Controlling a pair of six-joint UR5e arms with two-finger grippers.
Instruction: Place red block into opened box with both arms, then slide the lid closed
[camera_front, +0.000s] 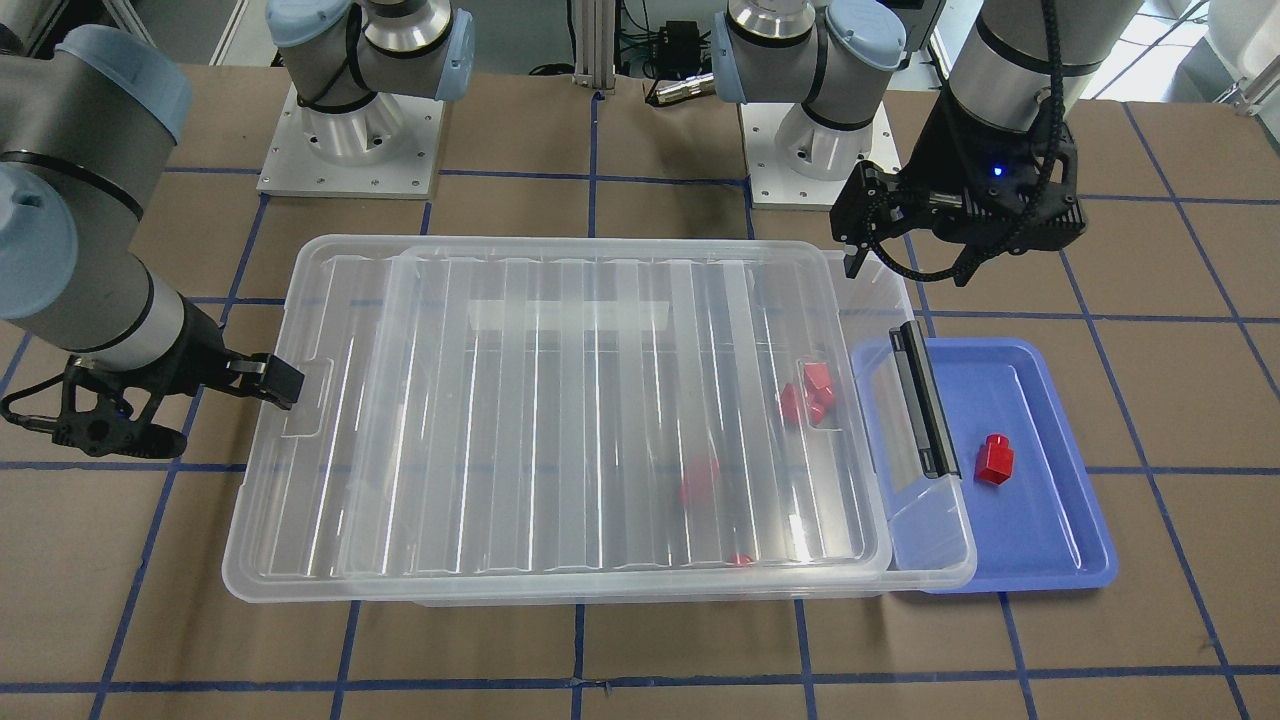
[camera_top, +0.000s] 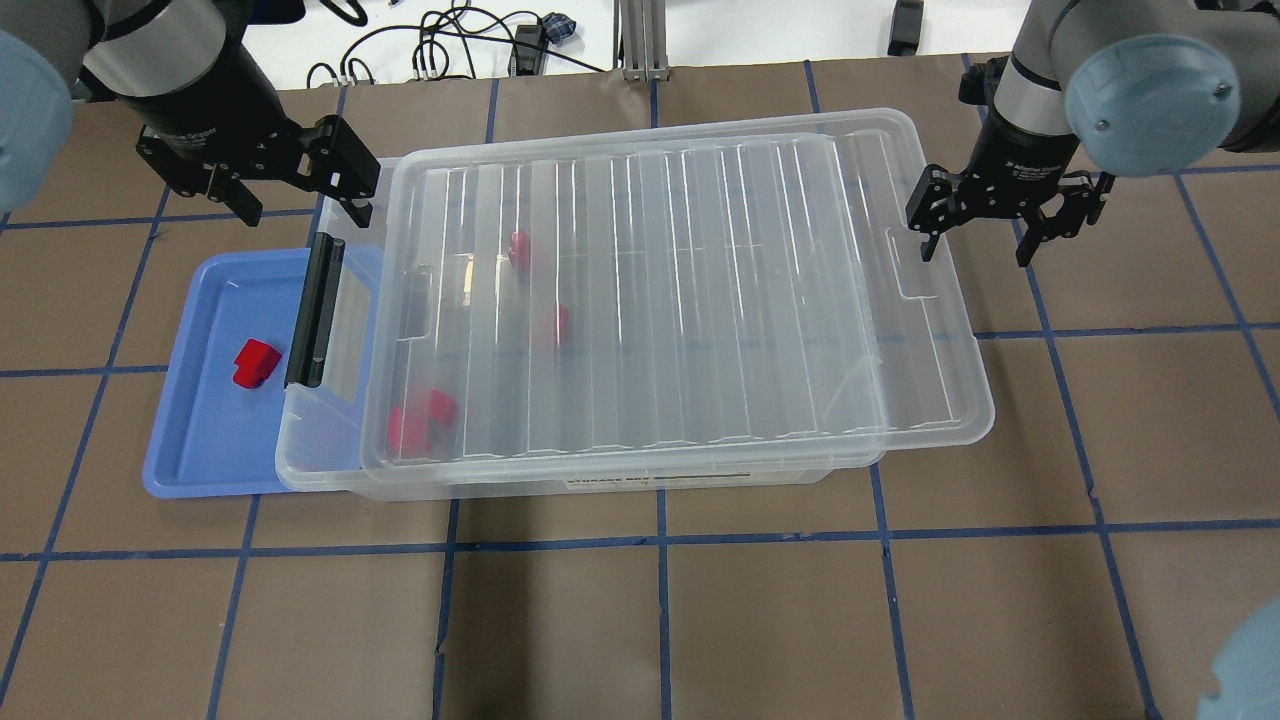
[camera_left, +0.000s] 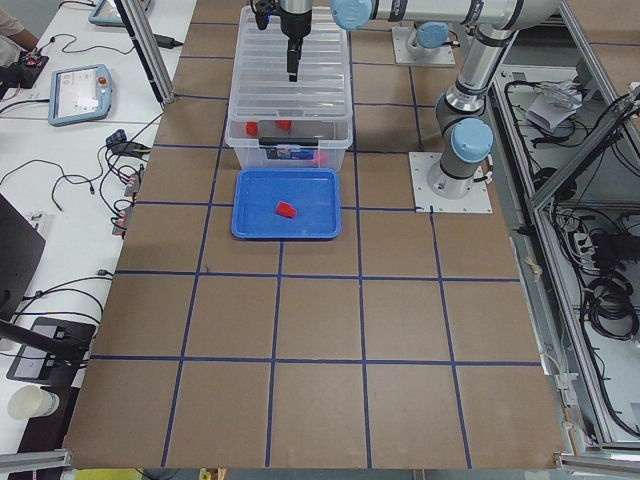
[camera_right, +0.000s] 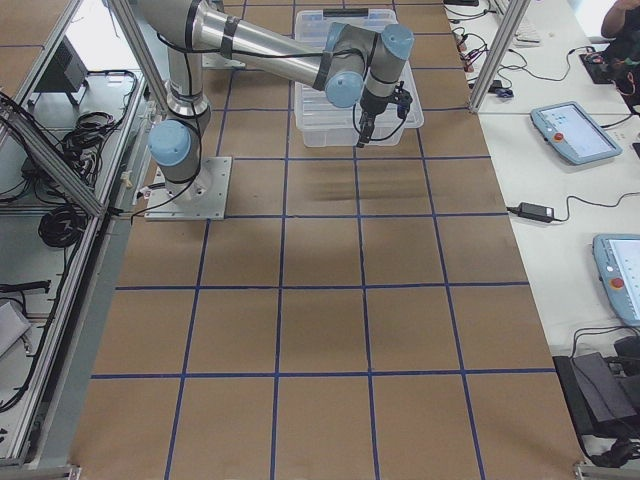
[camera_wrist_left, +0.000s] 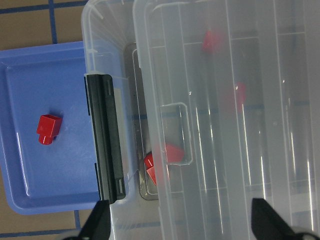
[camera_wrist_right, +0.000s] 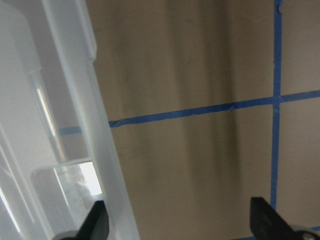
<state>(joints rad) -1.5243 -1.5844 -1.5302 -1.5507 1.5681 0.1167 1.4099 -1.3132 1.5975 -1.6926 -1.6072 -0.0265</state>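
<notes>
One red block (camera_front: 994, 460) (camera_top: 255, 362) (camera_wrist_left: 48, 128) lies in the blue tray (camera_front: 1050, 520). The clear box (camera_front: 930, 540) (camera_top: 300, 440) holds several more red blocks (camera_front: 808, 392) (camera_wrist_left: 162, 162). Its lid (camera_front: 600, 400) (camera_top: 700, 300) rests on top, shifted away from the black handle (camera_front: 922, 400) (camera_top: 315, 310), so a strip at that end is uncovered. My left gripper (camera_front: 905, 255) (camera_top: 300, 205) (camera_wrist_left: 182, 227) hangs open and empty above the handle end. At the lid's far short end, by its notch, my right gripper (camera_front: 220, 410) (camera_top: 976, 250) (camera_wrist_right: 182, 225) is open and holds nothing.
The blue tray (camera_top: 200, 450) sits partly under the box's handle end. Both arm bases stand at the table's back edge. Brown tabletop with blue tape lines (camera_top: 660, 540) surrounds the box. Tablets and cables lie on side benches in the side views.
</notes>
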